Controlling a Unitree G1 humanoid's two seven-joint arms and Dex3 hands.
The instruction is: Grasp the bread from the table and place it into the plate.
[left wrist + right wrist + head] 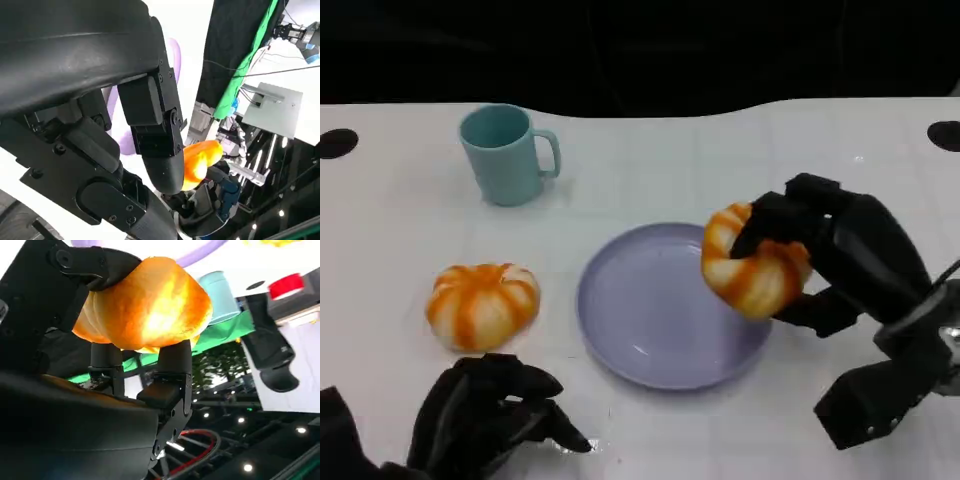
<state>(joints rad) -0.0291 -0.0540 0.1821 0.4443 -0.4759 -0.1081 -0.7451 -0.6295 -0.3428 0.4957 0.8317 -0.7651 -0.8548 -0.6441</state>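
One bread (755,265) tilted over plate (640,320)

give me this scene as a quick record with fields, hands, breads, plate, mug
right hand: black many-fingered right hand grips an orange-and-white round bread, held at the right edge of the plate
left hand: black left hand holds nothing, fingers curled, low near the table's front edge
second bread: orange-and-white round bun lying on the table, left of the plate
plate: round lavender plate, nothing lying in it
mug: light teal mug, upright, behind the second bun
table: white table
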